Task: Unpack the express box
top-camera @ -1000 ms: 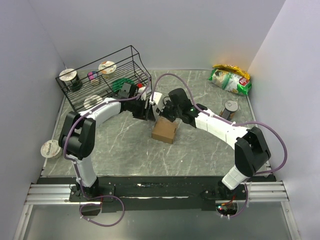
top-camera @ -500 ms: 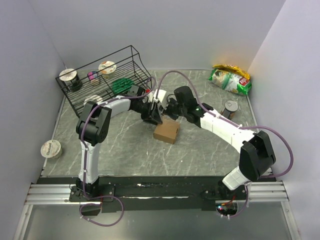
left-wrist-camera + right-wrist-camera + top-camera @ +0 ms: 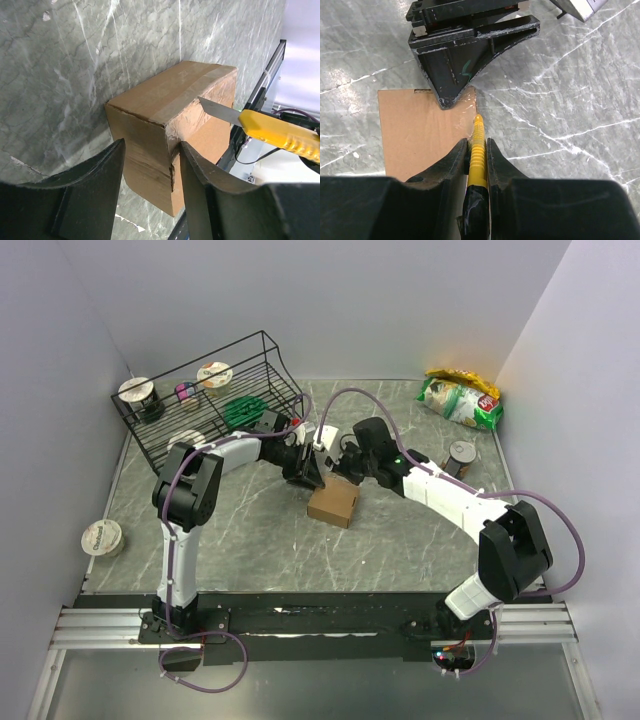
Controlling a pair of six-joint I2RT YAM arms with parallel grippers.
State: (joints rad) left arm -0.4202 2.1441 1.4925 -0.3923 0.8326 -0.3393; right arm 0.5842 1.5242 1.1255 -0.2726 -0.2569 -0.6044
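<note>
Blade on the carton: the express box (image 3: 332, 504) lies flat between both sets of jaws, taped top up.
The right jaws pinch narrow on the yellow knife (image 3: 478, 147), its tip at the taped edge just beside the left jaws. Those straddle the box's corner half spread, grip too close to call. The box's longer side runs from left jaws toward right jaws, on a grey marbled worktop (image 3: 250, 540) with pale walls (image 3: 400, 300) around.
</note>
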